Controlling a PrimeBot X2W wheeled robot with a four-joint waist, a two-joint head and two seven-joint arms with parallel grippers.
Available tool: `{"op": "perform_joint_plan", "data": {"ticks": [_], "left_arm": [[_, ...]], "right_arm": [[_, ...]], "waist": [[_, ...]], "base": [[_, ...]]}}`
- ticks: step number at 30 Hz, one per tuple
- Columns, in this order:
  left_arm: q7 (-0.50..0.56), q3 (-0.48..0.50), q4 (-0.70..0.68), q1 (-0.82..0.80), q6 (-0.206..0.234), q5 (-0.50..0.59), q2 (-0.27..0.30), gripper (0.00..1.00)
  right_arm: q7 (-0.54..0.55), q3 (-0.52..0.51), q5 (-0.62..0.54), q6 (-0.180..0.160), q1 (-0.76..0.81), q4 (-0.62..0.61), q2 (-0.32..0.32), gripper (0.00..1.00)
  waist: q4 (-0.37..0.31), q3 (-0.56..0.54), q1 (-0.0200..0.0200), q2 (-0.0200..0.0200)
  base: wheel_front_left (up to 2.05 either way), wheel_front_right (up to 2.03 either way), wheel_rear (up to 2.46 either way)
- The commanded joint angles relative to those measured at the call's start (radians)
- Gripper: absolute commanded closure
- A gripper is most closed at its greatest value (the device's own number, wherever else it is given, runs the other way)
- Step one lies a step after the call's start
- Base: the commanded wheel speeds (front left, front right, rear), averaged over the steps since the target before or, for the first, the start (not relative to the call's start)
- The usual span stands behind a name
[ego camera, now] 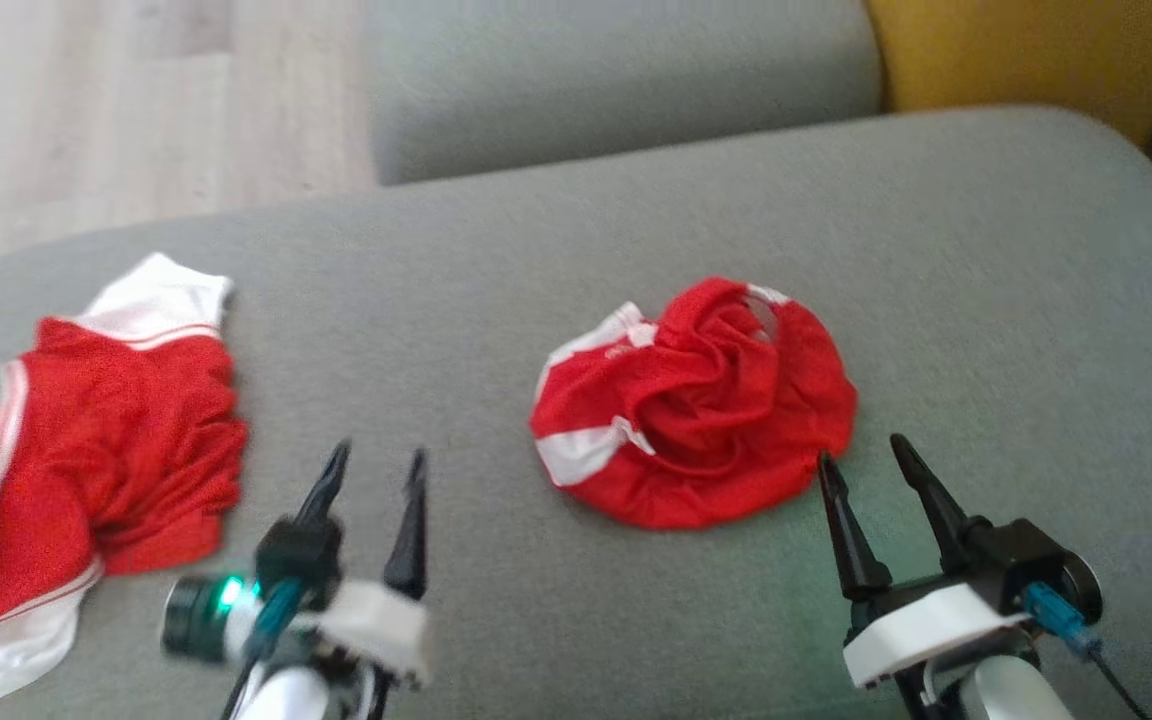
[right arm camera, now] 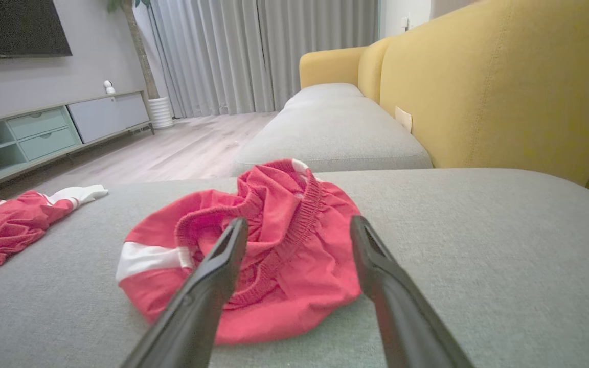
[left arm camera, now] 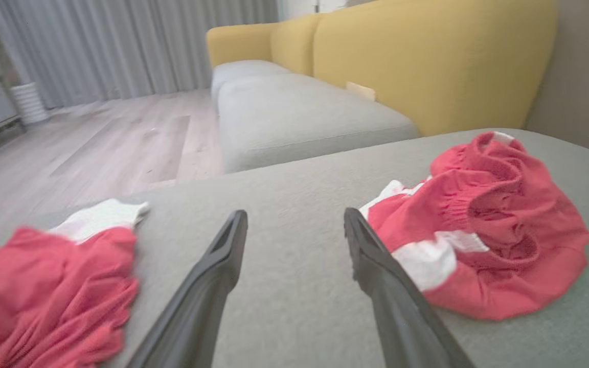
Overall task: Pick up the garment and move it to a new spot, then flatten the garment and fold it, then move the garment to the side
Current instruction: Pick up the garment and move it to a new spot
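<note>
Red cloth with white bands is sitting bunched in a round heap near the middle of the grey sofa cushion (ego camera: 986,250). That is the garment (ego camera: 693,400) you are working on, and it is lying loose with nothing gripping it. Your right end effector (ego camera: 861,450) is pointing at the heap's near right edge, just beside it, fingers standing apart and carrying nothing. Your left end effector (ego camera: 380,450) is likewise standing spread and empty. It is over bare cushion between the heap and a second garment (ego camera: 86,460), red and white too, which is lying rumpled at the cushion's left end. A yellow backrest (ego camera: 1016,50) is rising behind, and pale wooden floor (ego camera: 86,100) is showing at the far left.
</note>
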Motion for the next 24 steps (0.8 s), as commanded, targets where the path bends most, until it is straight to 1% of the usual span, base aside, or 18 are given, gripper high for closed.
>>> {"op": "perform_joint_plan", "data": {"ticks": [1,4,7,12,14,16,19,24], "left_arm": [[-0.005,0.065,-0.054,-0.005,0.010,-0.003,0.012,0.00],[-0.005,0.130,-0.107,0.089,0.030,0.003,0.001,0.00],[-0.005,0.188,-0.168,0.168,0.039,0.024,-0.018,0.00],[-0.005,0.258,-0.277,0.276,0.013,0.089,-0.048,0.00],[-0.005,0.270,-0.313,0.312,-0.002,0.130,-0.054,0.00],[-0.005,0.285,-0.336,0.347,-0.003,0.159,-0.065,0.00],[-0.005,0.305,-0.354,0.380,-0.011,0.180,-0.083,0.00],[-0.005,0.315,-0.346,0.401,-0.031,0.208,-0.099,0.00]], "right_arm": [[-0.011,0.016,-0.007,-0.001,-0.012,-0.025,0.001,0.00],[-0.011,0.003,-0.008,-0.001,0.005,-0.025,0.001,0.00],[-0.011,-0.016,-0.008,-0.001,0.026,-0.033,0.001,0.00],[-0.011,-0.034,0.005,-0.001,0.062,-0.050,0.001,0.00],[-0.011,-0.030,0.014,-0.001,0.076,-0.062,0.001,0.00],[-0.011,-0.023,0.025,-0.001,0.088,-0.076,0.001,0.00],[-0.011,-0.015,0.032,-0.001,0.101,-0.091,0.001,0.00],[-0.011,-0.013,0.026,-0.001,0.109,-0.096,0.001,0.00]], "waist": [[0.046,-0.049,0.0000,0.0000],[0.061,-0.069,0.0000,0.0000],[0.074,-0.081,0.0000,0.0000],[0.082,-0.092,0.0000,0.0000],[0.082,-0.097,0.0000,0.0000],[0.082,-0.102,0.0000,0.0000],[0.085,-0.106,0.0000,0.0000],[0.090,-0.112,0.0000,0.0000]], "base": [[0.00,0.00,0.00],[0.00,0.00,0.00],[0.00,0.00,0.00],[0.00,0.00,0.00],[0.00,0.00,0.00],[0.00,0.00,0.00],[0.00,0.00,0.00],[0.00,0.00,0.00]]}}
